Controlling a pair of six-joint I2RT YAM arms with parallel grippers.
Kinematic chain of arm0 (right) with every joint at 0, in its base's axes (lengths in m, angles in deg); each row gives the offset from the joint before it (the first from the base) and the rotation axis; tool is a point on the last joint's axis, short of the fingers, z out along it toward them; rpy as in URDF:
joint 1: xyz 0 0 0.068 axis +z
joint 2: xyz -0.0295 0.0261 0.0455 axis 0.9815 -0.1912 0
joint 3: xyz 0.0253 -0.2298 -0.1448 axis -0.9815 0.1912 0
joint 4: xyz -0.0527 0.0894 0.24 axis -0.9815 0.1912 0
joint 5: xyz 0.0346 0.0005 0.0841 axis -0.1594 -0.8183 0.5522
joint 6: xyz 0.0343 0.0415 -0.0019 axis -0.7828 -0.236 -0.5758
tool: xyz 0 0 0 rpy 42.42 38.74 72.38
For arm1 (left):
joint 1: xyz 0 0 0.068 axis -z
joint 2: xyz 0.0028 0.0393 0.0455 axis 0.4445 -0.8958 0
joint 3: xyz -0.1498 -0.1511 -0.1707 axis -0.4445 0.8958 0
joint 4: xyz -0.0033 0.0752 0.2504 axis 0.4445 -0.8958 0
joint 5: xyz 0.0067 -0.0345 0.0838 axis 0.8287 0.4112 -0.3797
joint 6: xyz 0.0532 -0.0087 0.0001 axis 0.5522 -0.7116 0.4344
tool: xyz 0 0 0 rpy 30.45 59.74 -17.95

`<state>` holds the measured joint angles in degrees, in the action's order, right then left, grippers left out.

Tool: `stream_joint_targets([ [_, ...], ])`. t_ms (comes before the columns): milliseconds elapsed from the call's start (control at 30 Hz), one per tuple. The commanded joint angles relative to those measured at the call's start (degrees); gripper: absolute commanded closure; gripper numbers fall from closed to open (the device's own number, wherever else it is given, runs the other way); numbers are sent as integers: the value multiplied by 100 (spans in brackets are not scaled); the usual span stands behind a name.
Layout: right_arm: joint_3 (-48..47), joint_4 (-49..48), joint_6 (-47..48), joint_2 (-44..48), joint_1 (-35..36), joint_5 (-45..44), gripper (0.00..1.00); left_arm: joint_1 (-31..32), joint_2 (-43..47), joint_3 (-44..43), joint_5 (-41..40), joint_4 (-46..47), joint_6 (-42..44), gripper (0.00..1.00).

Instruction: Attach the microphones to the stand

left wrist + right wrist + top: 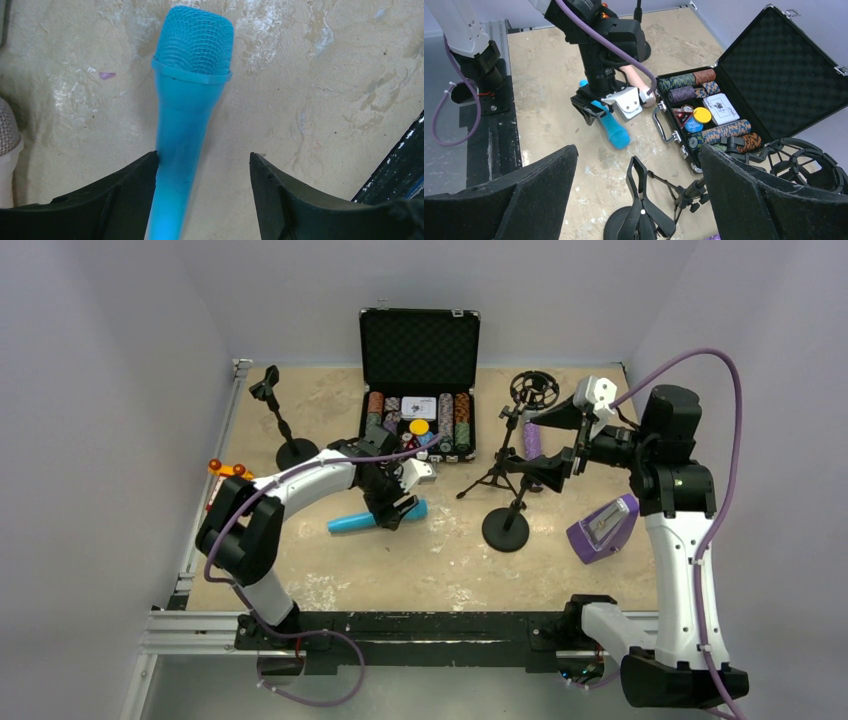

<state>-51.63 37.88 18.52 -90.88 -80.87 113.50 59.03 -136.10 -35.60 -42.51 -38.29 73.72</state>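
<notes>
**Blue microphone between my left fingers**

My left pincer point(205, 167) stands open astride the blue microphone point(192, 75), which lies flat on the surface point(325, 100) (mesh head pointing away from my wrist). Its handle runs just beside one finger, clear of the other. My right pincer point(639, 150) is spread wide, holding nothing, above the round-based stand point(641, 205).

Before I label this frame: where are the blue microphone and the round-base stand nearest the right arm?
blue microphone point(192, 45): left wrist view, mesh head.
round-base stand point(502, 534): top external view, base disc.
</notes>
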Motion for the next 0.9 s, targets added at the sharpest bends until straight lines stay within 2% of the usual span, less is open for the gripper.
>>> stream_joint_targets([
  [0,37,-226,-152,108,4,210,4,108,-339,-352,-89,45,-15,32],
  [300,-6,-196,-207,149,4,375,4,483,-1143,-819,-898,-350,-193,39],
  [500,-21,-152,-189,153,4,409,3,625,-1269,-749,-1139,-376,-234,45],
  [533,-17,-155,-189,153,4,417,3,636,-1277,-752,-1162,-376,-240,50],
  [567,-35,-154,-185,153,4,419,3,640,-1294,-774,-1168,-399,-270,58],
  [700,-113,43,-36,164,4,381,3,638,-1267,-918,-1155,-502,-475,99],
  [867,-898,1169,801,-38,4,-7,2,591,-229,-695,-951,-173,-917,100],
])
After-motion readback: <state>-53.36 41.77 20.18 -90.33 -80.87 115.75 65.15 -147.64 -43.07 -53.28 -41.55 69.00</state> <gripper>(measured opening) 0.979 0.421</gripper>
